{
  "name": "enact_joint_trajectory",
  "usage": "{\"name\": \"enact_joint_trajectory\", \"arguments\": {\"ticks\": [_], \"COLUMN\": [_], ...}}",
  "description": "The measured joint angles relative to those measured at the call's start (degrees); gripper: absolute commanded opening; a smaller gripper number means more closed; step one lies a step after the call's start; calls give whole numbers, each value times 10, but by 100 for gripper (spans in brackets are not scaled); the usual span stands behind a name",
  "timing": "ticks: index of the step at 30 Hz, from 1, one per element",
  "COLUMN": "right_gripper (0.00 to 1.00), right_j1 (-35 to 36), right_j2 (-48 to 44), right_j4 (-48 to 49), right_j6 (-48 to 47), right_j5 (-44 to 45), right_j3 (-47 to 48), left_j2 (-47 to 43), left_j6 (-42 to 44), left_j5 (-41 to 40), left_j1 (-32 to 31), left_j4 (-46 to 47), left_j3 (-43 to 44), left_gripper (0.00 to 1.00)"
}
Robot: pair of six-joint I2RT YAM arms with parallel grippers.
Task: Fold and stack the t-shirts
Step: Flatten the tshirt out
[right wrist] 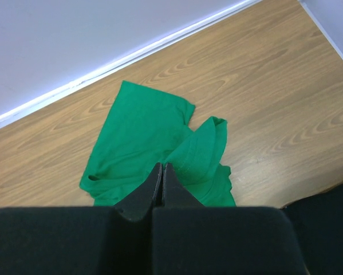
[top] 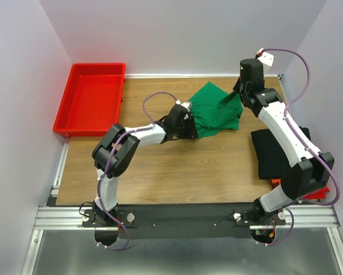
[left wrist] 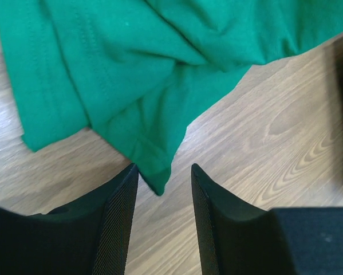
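A bright green t-shirt [top: 214,112] lies crumpled at the back middle of the wooden table. My left gripper [top: 190,124] is low at its left edge and stands open. A loose corner of the green t-shirt [left wrist: 154,172] lies on the wood between the fingertips of that gripper [left wrist: 162,167], and the pads are not touching it. My right gripper [right wrist: 162,165] hangs above the shirt's right side, shut on a raised fold of the green t-shirt [right wrist: 202,149], which tents up to its tips. A folded black t-shirt [top: 271,152] lies at the right, with orange [top: 276,183] and red [top: 315,195] cloth showing under the right arm.
A rigid red plastic tray [top: 91,97] sits at the back left corner, partly off the table's edge. Grey walls close in the back and both sides. Bare wood [top: 182,172] spreads between the green shirt and the arm bases.
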Motion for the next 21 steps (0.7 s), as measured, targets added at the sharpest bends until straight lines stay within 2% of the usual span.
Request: {"name": "enact_joint_trajectory", "arguments": {"ticks": [3, 6, 8, 9, 17, 20, 21], "right_gripper": [1, 0, 0, 0, 0, 0, 1], "right_j1": [-1, -1, -1, -1, -1, -2, -3], "right_j2": [0, 0, 0, 1, 7, 7, 7], "right_j4": [0, 0, 0, 0, 0, 0, -1], "right_j6": [0, 0, 0, 0, -2, -3, -3], "right_j5": [0, 0, 0, 0, 0, 2, 6], "right_j3": [0, 0, 0, 0, 0, 0, 2], "left_j2": [14, 25, 30, 32, 16, -43, -99], "left_j6": [-3, -9, -11, -14, -17, -13, -10], "left_j5": [1, 1, 1, 1, -6, -11, -13], "left_j1": [-2, -2, -2, -2, 7, 33, 61], "left_j4": [5, 6, 6, 7, -5, -22, -35], "left_j3": [8, 10, 12, 12, 11, -14, -33], "left_gripper": [48, 40, 21, 2, 0, 0, 0]}}
